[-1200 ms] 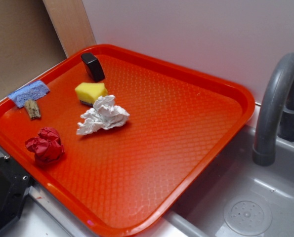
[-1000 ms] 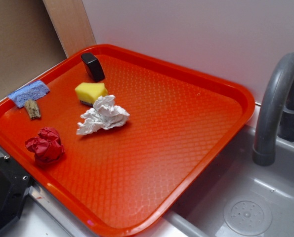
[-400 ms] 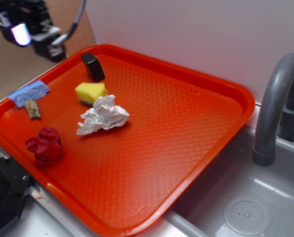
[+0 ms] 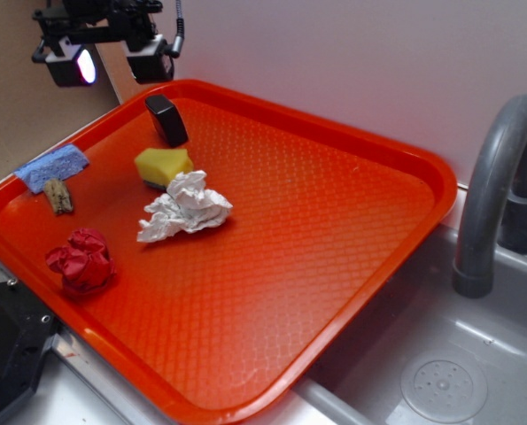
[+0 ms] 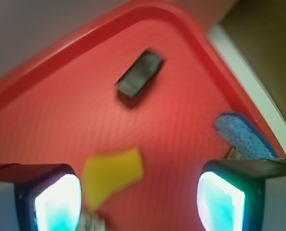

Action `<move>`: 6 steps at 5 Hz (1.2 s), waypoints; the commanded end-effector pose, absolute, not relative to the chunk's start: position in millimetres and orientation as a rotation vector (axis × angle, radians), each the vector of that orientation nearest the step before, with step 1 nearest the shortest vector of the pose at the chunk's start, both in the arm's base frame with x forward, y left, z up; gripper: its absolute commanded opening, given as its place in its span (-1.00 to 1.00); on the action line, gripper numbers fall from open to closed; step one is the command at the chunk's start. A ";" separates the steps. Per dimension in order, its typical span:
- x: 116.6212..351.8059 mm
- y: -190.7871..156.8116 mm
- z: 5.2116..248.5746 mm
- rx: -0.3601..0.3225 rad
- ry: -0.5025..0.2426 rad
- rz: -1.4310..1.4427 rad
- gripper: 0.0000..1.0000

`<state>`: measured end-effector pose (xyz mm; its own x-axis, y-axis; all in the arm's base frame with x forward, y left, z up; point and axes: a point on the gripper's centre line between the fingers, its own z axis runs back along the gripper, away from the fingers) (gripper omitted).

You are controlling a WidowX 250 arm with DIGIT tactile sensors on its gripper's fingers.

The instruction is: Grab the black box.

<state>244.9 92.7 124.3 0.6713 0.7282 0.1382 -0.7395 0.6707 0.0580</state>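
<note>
The black box is a small glossy block standing at the far left corner of the orange tray. In the wrist view it lies ahead of the fingers, blurred. My gripper hangs in the air above the tray's far left rim, up and left of the box, not touching it. Its jaws are wide open and empty, with glowing pads at each side of the wrist view.
A yellow sponge, crumpled white paper, a red crumpled cloth, a blue sponge piece and a small wood bit lie on the tray. A grey faucet and sink stand right. A black machine part sits at bottom left.
The gripper came into view at top left and has moved right, closer to the black box. The things on the tray have not moved.
</note>
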 end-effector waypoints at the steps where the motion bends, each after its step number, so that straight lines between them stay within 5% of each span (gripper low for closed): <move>1: 233.2 160.9 99.2 0.075 -0.214 1.165 1.00; 3: 288.5 141.7 95.3 -0.019 -0.253 1.082 1.00; 4: 293.7 132.9 107.4 -0.028 -0.277 1.068 1.00; 6: 294.6 127.9 77.7 0.008 -0.175 1.054 1.00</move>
<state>297.7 123.0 57.9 0.4780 0.8734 0.0932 -0.8748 0.4829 -0.0391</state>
